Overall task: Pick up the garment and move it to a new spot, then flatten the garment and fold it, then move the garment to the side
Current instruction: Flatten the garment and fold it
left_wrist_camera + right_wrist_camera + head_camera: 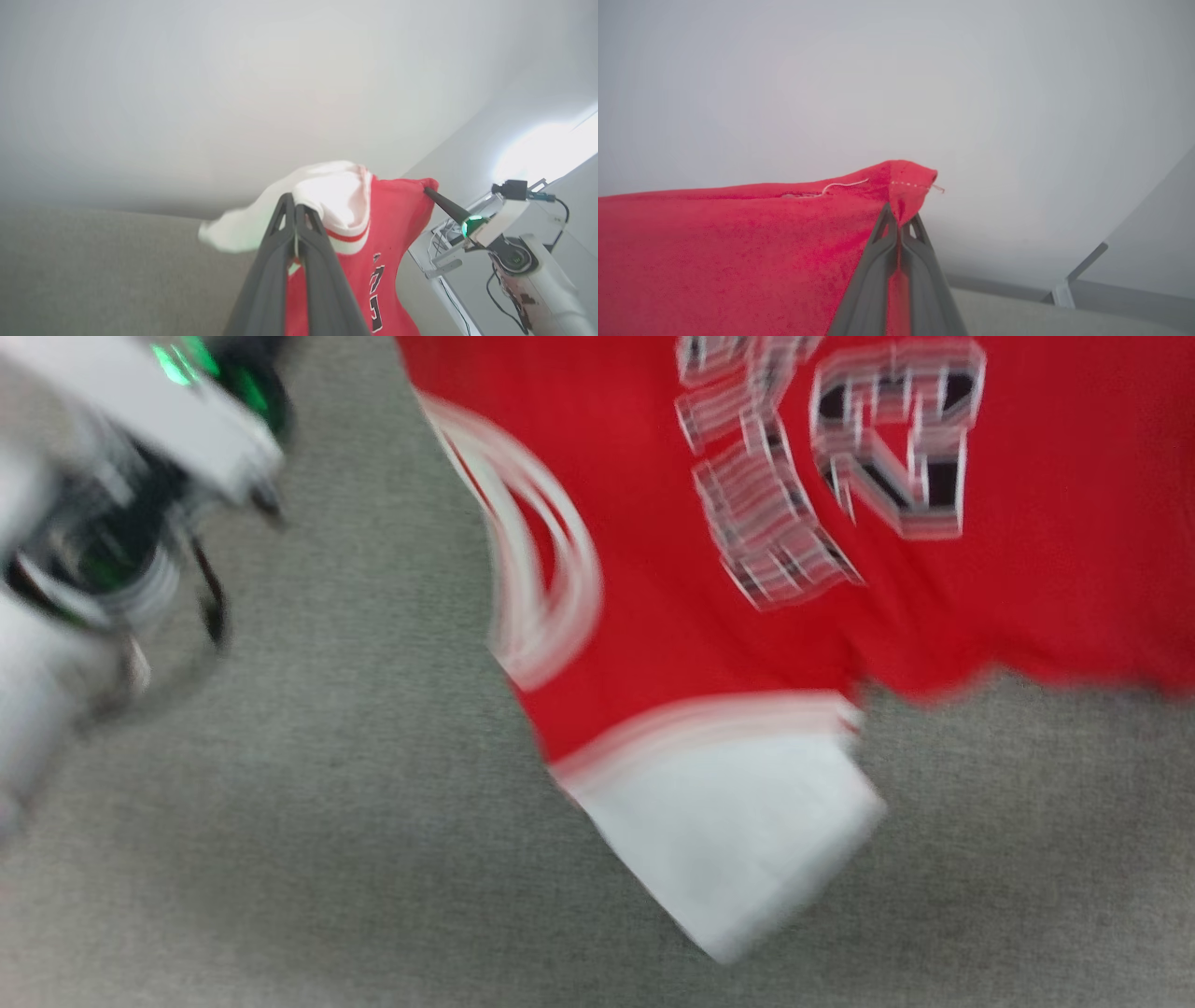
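The shirt (653,616) is held up by two corners over a grey surface (280,859). The left jaws are closed on it where the white sleeve (327,186) meets the red body, with their dark fingers (273,280) pressed together and the cloth bunched over the tips. The right jaws are closed on a red corner, with fabric pinched between their fingers (875,280). The left wrist view shows that corner well apart from the sleeve, with the red cloth hanging between them before a pale wall (187,93). The head view is blurred. It shows the number 23 (896,439), another white sleeve hanging lower, and the left arm (168,420) at the upper left. Whether the hem touches the surface cannot be told.
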Controlling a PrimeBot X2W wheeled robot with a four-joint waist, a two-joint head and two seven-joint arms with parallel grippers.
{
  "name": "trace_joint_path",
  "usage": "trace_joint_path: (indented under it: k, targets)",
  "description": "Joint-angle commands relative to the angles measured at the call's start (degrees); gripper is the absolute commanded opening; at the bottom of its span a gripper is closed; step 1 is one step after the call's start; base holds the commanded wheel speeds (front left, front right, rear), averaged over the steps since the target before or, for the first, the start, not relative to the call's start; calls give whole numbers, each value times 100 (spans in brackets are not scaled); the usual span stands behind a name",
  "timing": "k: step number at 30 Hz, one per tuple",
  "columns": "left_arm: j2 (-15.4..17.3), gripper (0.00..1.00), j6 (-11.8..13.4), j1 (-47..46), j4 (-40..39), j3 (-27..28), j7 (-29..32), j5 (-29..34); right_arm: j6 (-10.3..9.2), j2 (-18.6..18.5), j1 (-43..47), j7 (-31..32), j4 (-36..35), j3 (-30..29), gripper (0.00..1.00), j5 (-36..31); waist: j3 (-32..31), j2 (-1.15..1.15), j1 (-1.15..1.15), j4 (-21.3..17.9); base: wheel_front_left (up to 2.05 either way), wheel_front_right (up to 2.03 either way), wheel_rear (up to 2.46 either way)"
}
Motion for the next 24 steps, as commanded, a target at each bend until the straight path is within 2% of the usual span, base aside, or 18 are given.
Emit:
trace_joint_path:
  k: [1,8,12,14,19,24]
  targets:
    - [-46,0,15,-332,174,95,87,10,-2,46,-254,-186,106,-157,0,-170,180,0,0,-175,0,0,0]
    - [-273,0,16,-2208,1405,574,189,309,-5,422,-1537,-1132,545,-731,0,-868,264,0,0,-380,0,0,0]
    - [-430,0,16,-2574,1558,838,70,160,-6,545,-1759,-1459,725,-820,0,-889,164,0,0,-426,0,0,0]
    - [-512,0,16,-2386,1493,872,190,15,-5,645,-1602,-1404,763,-662,0,-685,112,0,0,-427,0,0,0]
    - [-527,0,15,-1445,992,893,387,-232,-5,538,-778,-1277,548,-154,0,-168,125,0,0,-438,0,0,0]
    - [-622,0,15,110,281,927,-7,-148,-4,194,628,-1151,-14,196,0,387,78,0,0,-325,0,0,0]
